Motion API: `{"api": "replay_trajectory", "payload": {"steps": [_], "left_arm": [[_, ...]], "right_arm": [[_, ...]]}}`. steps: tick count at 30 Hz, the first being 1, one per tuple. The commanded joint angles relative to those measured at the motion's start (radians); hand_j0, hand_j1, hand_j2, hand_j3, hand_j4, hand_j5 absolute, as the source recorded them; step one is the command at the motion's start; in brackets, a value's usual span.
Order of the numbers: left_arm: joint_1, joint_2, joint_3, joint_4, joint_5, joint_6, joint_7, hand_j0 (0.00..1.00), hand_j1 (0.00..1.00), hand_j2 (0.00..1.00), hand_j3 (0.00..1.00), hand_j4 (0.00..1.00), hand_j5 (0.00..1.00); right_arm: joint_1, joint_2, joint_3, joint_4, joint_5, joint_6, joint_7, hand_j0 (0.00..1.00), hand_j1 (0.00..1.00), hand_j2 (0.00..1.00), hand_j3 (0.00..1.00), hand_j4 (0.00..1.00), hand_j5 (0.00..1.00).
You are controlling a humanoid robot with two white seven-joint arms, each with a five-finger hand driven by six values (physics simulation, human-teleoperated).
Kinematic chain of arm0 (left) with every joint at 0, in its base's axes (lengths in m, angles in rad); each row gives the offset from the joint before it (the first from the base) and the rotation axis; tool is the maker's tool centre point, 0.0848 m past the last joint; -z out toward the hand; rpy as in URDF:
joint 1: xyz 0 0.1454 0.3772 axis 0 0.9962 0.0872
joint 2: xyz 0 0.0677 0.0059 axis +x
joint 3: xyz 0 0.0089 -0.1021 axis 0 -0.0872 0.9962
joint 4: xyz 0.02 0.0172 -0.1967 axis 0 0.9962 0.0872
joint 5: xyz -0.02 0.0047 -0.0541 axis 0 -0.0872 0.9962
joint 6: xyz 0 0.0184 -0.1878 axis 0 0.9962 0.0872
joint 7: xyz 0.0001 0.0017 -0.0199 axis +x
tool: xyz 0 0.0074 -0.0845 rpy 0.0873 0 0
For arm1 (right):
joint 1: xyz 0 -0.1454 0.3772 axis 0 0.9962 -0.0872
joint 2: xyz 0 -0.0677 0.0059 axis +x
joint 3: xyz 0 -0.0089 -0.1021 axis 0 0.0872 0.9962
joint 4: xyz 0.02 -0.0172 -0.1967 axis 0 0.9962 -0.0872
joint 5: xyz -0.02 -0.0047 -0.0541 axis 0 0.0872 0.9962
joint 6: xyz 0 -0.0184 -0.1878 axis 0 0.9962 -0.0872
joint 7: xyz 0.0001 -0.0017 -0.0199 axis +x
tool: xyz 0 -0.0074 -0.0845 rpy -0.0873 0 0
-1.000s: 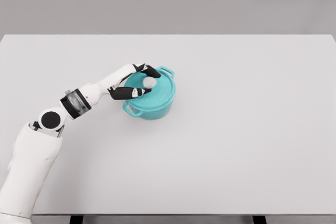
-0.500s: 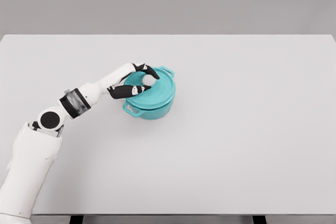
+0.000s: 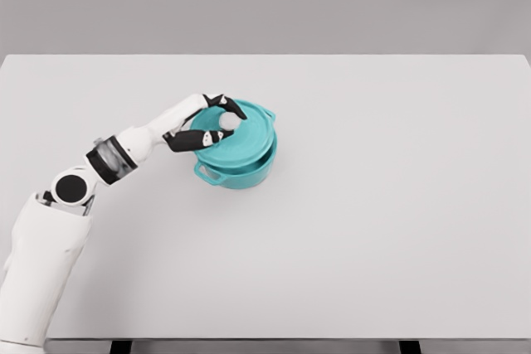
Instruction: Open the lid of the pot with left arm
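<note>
A teal pot [image 3: 241, 170] with two side handles stands on the white table [image 3: 373, 205], left of the middle. Its teal lid [image 3: 242, 137] carries a white knob [image 3: 228, 121]. The lid is tilted and raised, with a dark gap at its right side between it and the pot's rim. My left hand [image 3: 212, 124] reaches in from the lower left, its black fingers shut around the knob. The right arm does not show in the head view.
The table's far edge runs along the top and its near edge along the bottom. Nothing else stands on it besides the pot.
My left hand has moved up and to the left with the knob in its grasp. The lid has come up off the pot and tilted.
</note>
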Motion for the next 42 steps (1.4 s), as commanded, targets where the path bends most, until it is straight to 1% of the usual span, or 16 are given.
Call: {"api": "replay_trajectory", "payload": {"steps": [1, 5, 9, 11, 14, 24, 36, 42], "left_arm": [[0.000, 0.003, 0.011, -0.008, 0.010, 0.002, 0.000, 0.52, 0.52, 0.52, 0.52, 0.52, 0.52], [0.000, 0.004, 0.020, -0.009, 0.010, 0.002, 0.000, 0.52, 0.52, 0.52, 0.52, 0.52, 0.52], [0.000, 0.007, 0.054, -0.006, 0.007, 0.005, 0.000, 0.52, 0.52, 0.52, 0.52, 0.52, 0.52], [0.000, 0.012, 0.086, -0.008, 0.007, 0.004, 0.000, 0.52, 0.52, 0.52, 0.52, 0.52, 0.52], [0.002, 0.029, 0.095, -0.003, 0.013, 0.006, 0.000, 0.52, 0.52, 0.52, 0.52, 0.52, 0.52], [0.002, 0.030, 0.148, 0.006, 0.005, 0.010, 0.000, 0.52, 0.52, 0.52, 0.52, 0.52, 0.52], [0.003, 0.061, 0.207, 0.041, 0.005, 0.012, 0.000, 0.52, 0.52, 0.52, 0.52, 0.52, 0.52], [0.002, 0.075, 0.211, 0.075, 0.007, 0.012, 0.000, 0.52, 0.52, 0.52, 0.52, 0.52, 0.52]], "right_arm": [[0.000, 0.000, 0.000, 0.000, 0.000, 0.000, 0.000, 1.00, 1.00, 1.00, 1.00, 1.00, 1.00], [0.000, 0.000, 0.000, 0.000, 0.000, 0.000, 0.000, 1.00, 1.00, 1.00, 1.00, 1.00, 1.00], [0.000, 0.000, 0.000, 0.000, 0.000, 0.000, 0.000, 1.00, 1.00, 1.00, 1.00, 1.00, 1.00], [0.000, 0.000, 0.000, 0.000, 0.000, 0.000, 0.000, 1.00, 1.00, 1.00, 1.00, 1.00, 1.00], [0.000, 0.000, 0.000, 0.000, 0.000, 0.000, 0.000, 1.00, 1.00, 1.00, 1.00, 1.00, 1.00], [0.000, 0.000, 0.000, 0.000, 0.000, 0.001, 0.000, 1.00, 1.00, 1.00, 1.00, 1.00, 1.00], [0.000, 0.000, 0.000, 0.000, 0.000, 0.000, 0.000, 1.00, 1.00, 1.00, 1.00, 1.00, 1.00], [0.000, 0.000, 0.000, 0.000, 0.000, 0.000, 0.000, 1.00, 1.00, 1.00, 1.00, 1.00, 1.00]]}}
